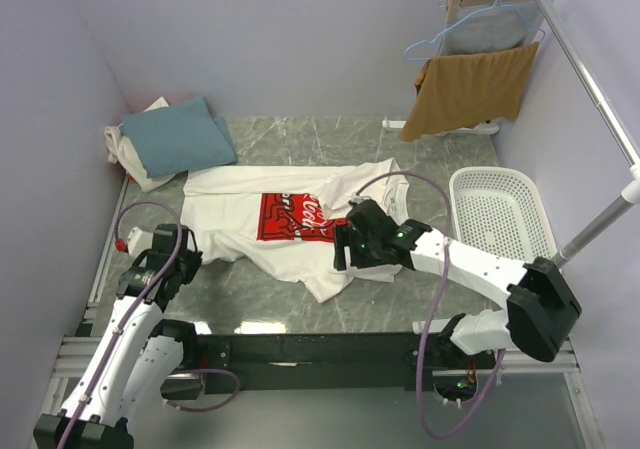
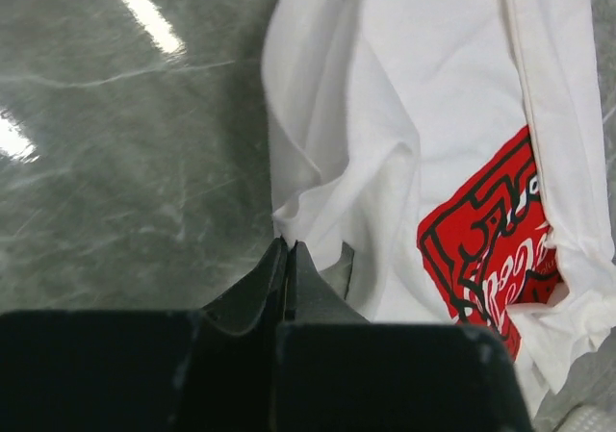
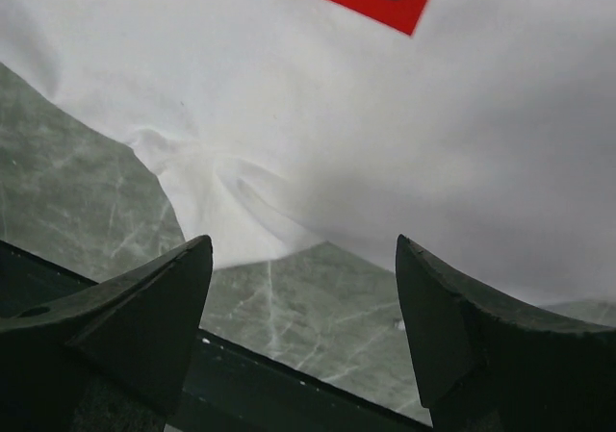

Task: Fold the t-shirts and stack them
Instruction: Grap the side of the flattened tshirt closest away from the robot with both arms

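Note:
A white t-shirt with a red chest print [image 1: 240, 194] lies spread on the grey marble table [image 1: 300, 144], partly bunched at its lower right. My left gripper [image 1: 190, 247] is at the shirt's left edge. In the left wrist view its jaws [image 2: 287, 246] are shut on a fold of the white shirt [image 2: 404, 114]. My right gripper [image 1: 342, 257] hangs open over the shirt's lower right hem. In the right wrist view it [image 3: 303, 242] is empty, with the hem [image 3: 231, 201] between the fingers. A folded teal-blue shirt [image 1: 178, 134] lies on an off-white one [image 1: 130, 161] at the back left.
A white perforated basket [image 1: 470, 181] stands at the right. A tan cloth on a rack [image 1: 470, 89] and a grey garment on a blue hanger [image 1: 485, 31] are at the back right. A metal pole [image 1: 590, 74] runs along the right wall. A black rail [image 1: 300, 349] crosses the near edge.

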